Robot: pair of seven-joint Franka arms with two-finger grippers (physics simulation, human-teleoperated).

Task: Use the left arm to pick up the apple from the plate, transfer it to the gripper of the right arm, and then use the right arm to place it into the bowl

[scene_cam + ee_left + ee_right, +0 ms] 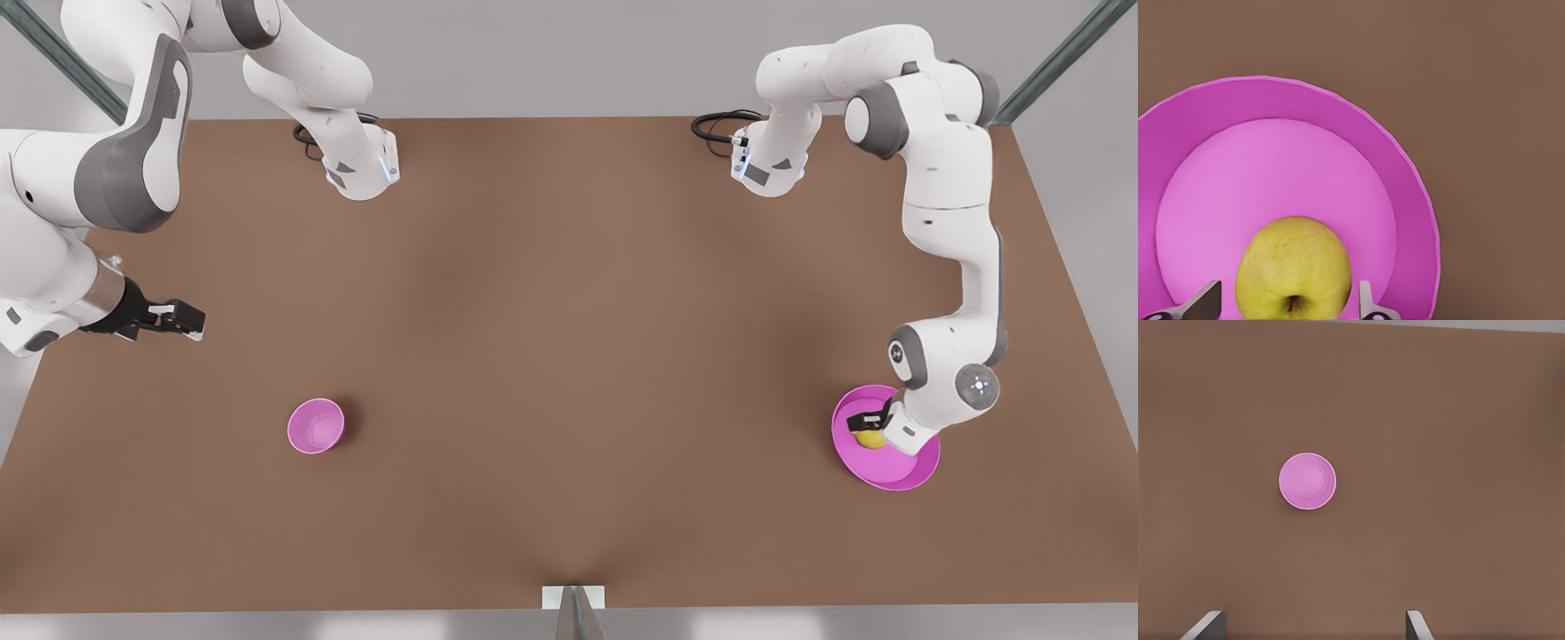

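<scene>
Apple (1294, 268) first: it sat on the plate (1401, 167), off-centre on the flat pink floor, stem dimple tipped toward the wrist camera. The left gripper (1290, 303) was down over it with its fingers (1368, 303) spread, 1 on each side of the fruit and a sliver of pink showing between metal and skin, so nothing was gripped yet. To my eye the apple looked firm and smooth, round enough to squirt out of a flat 2-finger pinch if caught high or low. I would have taken it across its widest girth, fingers level with the middle, and closed gently; it looked light for that arm, and the skin would bruise before it broke. The plate's low rim seemed unlikely to get in the way.

In the front view the plate (889, 471) lay near the front view's right edge of the tabletop (569, 338), the apple (871, 438) half hidden under the left gripper (869, 425).

Well apart, toward the front view's left, stood the bowl (315, 426). The right gripper (182, 320) waited above and beyond it, fingers (1208, 625) parted and holding nothing, the bowl (1307, 481) in its wrist view.
</scene>
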